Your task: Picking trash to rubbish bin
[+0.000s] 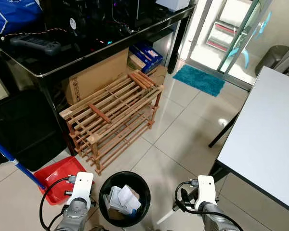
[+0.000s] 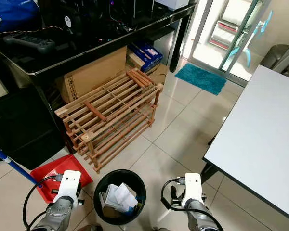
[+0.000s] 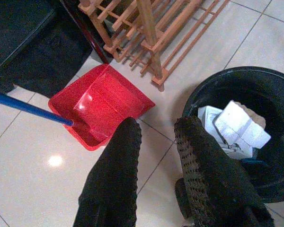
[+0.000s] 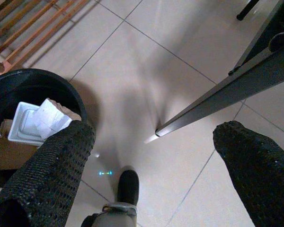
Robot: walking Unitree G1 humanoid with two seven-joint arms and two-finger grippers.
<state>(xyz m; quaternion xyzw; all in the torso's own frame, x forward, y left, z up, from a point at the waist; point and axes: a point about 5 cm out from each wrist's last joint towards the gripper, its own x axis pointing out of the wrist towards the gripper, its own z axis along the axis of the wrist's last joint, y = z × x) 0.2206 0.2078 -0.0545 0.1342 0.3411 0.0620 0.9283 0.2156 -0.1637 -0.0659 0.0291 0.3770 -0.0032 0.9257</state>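
A round black rubbish bin [image 1: 124, 198] stands on the tiled floor between my two arms, close in front of me. White crumpled paper and a small white box [image 1: 122, 198] lie inside it. My left gripper [image 3: 156, 137] hangs open beside the bin's rim [image 3: 213, 78], above the floor, with nothing between its fingers. My right gripper [image 4: 154, 137] is wide open on the bin's other side [image 4: 23, 78], over bare tiles, and holds nothing. The white trash [image 4: 38, 120] sits inside the bin.
A red dustpan [image 1: 58, 175] with a blue handle [image 1: 14, 161] lies left of the bin. A wooden shoe rack [image 1: 113, 115] stands just behind it, under a black glass desk [image 1: 86, 53]. A white table [image 1: 267, 139] with dark legs [image 4: 217, 99] is on the right. Open floor runs toward a teal mat [image 1: 198, 79].
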